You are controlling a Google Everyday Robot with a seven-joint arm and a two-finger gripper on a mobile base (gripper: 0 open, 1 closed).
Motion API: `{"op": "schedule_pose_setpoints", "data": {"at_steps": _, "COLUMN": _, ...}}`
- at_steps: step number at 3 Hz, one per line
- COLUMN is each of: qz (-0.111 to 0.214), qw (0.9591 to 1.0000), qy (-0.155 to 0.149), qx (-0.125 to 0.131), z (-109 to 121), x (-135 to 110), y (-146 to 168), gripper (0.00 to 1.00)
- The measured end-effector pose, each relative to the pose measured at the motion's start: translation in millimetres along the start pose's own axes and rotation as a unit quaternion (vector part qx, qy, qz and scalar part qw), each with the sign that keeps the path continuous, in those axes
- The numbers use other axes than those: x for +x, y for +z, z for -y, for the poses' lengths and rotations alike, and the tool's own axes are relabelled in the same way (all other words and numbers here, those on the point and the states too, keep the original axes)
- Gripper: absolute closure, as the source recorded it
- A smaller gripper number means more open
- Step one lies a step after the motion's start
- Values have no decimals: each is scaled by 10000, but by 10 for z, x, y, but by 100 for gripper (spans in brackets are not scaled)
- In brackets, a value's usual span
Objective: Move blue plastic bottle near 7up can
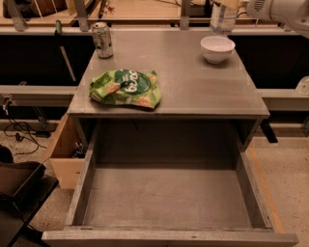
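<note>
The blue plastic bottle [222, 18] is held in the air at the top right, above the far right of the table; only its lower body shows, the cap is cut off by the frame's top edge. My gripper [231, 4] is shut on the bottle at the top edge, with the white arm reaching in from the right. The 7up can [102, 39] stands upright at the far left corner of the table, well to the left of the bottle.
A green chip bag [124, 88] lies at the table's front left. A white bowl [217, 48] sits at the far right, just below the bottle. An open drawer [166, 198] juts out at the front. The grey tabletop [193, 87] spans the middle.
</note>
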State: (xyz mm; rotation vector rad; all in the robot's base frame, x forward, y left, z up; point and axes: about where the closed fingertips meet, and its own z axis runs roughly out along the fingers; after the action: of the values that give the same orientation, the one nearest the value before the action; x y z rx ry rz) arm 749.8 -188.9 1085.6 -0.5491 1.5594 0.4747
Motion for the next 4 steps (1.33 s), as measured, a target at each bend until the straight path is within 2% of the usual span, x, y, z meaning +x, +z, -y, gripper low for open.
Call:
{"op": "schedule_pose_setpoints", "data": {"at_steps": 1, "qz": 26, "qw": 9994, "qy": 118, "qx": -335, "z": -144, "x": -50, "y": 831, "gripper": 100}}
{"op": "schedule_pose_setpoints", "data": {"at_steps": 2, "qz": 180, "qw": 9960, "qy": 356, "qx": -798, "z": -432, "x": -3, "y": 1506, "gripper": 100}}
{"op": "schedule_pose_setpoints", "data": {"at_steps": 3, "qz": 179, "qw": 9960, "qy": 357, "qx": -802, "z": -436, "x": -2, "y": 1510, "gripper": 100}}
{"op": "schedule_pose_setpoints", "data": {"at_steps": 4, "qz": 87, "qw": 9963, "qy": 338, "qx": -781, "z": -454, "x": 175, "y": 1768, "gripper": 100}}
